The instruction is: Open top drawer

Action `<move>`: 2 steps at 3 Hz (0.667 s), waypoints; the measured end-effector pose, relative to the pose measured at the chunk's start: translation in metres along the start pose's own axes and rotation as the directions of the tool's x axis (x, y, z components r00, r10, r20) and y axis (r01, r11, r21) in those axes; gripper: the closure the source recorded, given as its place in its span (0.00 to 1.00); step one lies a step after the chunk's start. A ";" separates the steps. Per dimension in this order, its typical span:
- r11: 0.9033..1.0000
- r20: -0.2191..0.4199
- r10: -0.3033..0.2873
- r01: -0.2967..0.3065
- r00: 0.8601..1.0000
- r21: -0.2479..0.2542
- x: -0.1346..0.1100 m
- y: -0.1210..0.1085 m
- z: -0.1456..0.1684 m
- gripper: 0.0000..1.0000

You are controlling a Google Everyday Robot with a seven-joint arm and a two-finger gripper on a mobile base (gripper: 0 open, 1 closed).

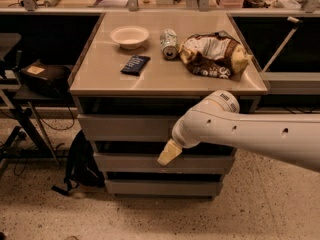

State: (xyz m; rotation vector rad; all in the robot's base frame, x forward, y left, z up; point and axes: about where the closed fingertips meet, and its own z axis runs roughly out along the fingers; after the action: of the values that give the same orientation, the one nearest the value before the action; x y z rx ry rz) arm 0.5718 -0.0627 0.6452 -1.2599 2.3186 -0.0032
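Note:
The top drawer (125, 127) is the wide grey handle-less front just under the tabletop, and it looks closed. My white arm (250, 134) reaches in from the right and hides the drawer's right part. My gripper (169, 153), a cream-coloured tip, hangs in front of the cabinet just below the top drawer's lower edge, at the gap above the middle drawer (130, 162). It holds nothing that I can see. The bottom drawer (160, 187) sits below.
On the tabletop (100, 79) are a white bowl (129, 36), a can on its side (169, 37), a crumpled chip bag (212, 54) and a dark packet (135, 64). A black backpack (82, 164) lies on the floor at the cabinet's left. A stand with a dark bag (42, 76) is further left.

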 end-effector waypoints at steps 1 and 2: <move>1.000 -0.001 0.000 0.000 1.000 0.005 -0.002 -0.003 0.001 0.00; 1.000 0.003 0.000 0.000 1.000 0.003 -0.005 -0.003 0.012 0.00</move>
State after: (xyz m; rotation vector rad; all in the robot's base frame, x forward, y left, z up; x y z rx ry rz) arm 0.5819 -0.0579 0.6374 -1.2576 2.3153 -0.0052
